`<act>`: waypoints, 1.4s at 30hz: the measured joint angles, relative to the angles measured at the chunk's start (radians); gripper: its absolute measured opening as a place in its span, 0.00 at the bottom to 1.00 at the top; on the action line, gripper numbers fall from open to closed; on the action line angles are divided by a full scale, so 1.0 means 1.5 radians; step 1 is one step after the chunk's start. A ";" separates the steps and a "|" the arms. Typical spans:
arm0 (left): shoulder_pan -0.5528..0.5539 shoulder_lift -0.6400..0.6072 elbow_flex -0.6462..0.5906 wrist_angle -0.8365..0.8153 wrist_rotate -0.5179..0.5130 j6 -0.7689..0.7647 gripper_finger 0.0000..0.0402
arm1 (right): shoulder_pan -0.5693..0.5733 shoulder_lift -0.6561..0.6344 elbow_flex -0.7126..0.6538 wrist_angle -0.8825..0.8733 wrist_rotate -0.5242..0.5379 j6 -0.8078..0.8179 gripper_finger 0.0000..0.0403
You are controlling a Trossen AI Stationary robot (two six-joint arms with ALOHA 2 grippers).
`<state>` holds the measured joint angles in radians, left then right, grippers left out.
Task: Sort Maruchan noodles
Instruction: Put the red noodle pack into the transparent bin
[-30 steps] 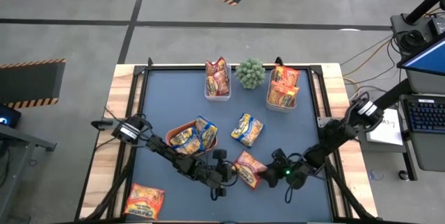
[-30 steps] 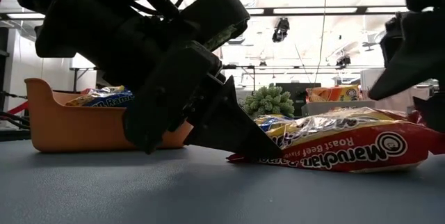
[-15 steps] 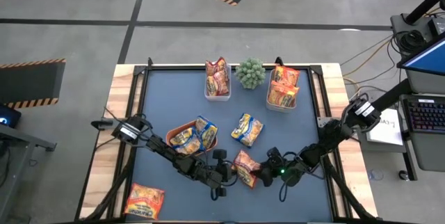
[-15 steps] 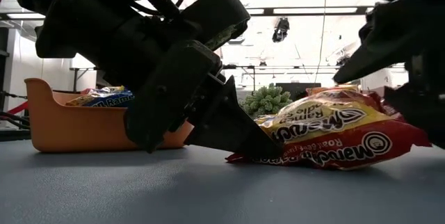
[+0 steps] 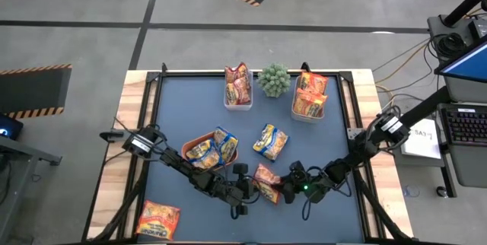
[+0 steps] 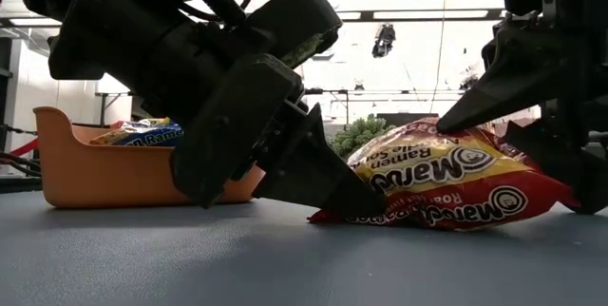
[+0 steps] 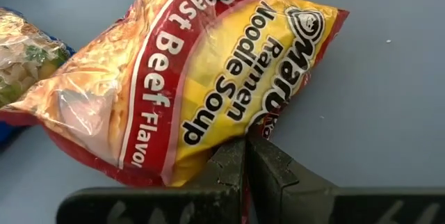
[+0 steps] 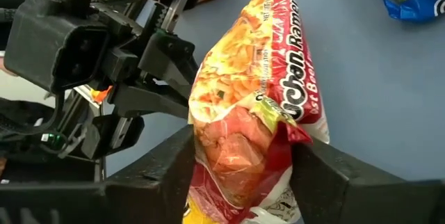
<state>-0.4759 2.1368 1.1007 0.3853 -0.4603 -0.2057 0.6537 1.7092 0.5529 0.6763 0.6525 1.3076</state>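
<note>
A red-orange Maruchan packet (image 5: pixel 265 182) (image 6: pixel 446 178) stands tipped up near the table's near edge, between my two grippers. Its lower edge (image 6: pixel 418 219) is on the mat. My left gripper (image 5: pixel 252 188) (image 7: pixel 245 156) is shut, just left of the packet, fingers slanting down to the mat. My right gripper (image 5: pixel 286 186) (image 8: pixel 243 161) is open, just right of it, with the packet's end between its fingers. A yellow-and-blue packet (image 5: pixel 271 141) lies flat farther in. Another red-orange packet (image 5: pixel 158 219) lies on the mat at its near left corner. My left gripper meets the packet's lower left edge (image 7: pixel 222 156) with the tips of its shut fingers, which slant down from the table's left onto the mat (image 6: pixel 366 209). The packet leans over them. My right gripper has the packet's right end (image 8: pixel 240 147) between its open fingers (image 8: pixel 174 158), coming level from the table's right. One finger lies over the raised face (image 6: pixel 456 121), the other behind the end (image 6: pixel 565 178). The packet is tilted, its lower edge on the mat.
An orange tray (image 5: pixel 199 140) left of centre holds yellow-and-blue packets. Two clear tubs (image 5: pixel 237 106) (image 5: pixel 304 117) with red-orange packets stand at the far edge, a green plant (image 5: pixel 274 80) between them. Bare mat shows on the left and far right.
My right gripper has moved toward the table's left, toward my left gripper, with its fingers passing around the packet's right end. The packet, flat before, has been pushed up: its right side has risen and it now bulges tilted, while its left edge has stayed against the left fingers.
</note>
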 joint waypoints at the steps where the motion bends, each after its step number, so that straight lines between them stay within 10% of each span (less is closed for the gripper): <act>1: 0.000 0.000 0.000 0.000 0.000 -0.002 0.00 | 0.000 0.000 0.000 0.001 0.000 -0.002 0.46; 17: -0.005 -0.012 -0.001 -0.005 0.004 -0.002 0.00 | -0.002 0.000 0.000 -0.001 0.002 -0.033 0.11; 42: -0.021 -0.182 -0.002 -0.220 -0.026 0.067 0.00 | 0.000 -0.102 -0.001 -0.008 0.026 -0.209 0.02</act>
<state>-0.5079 1.8639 1.0974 0.0548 -0.4994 -0.1048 0.6540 1.5567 0.5513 0.6636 0.6909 0.9934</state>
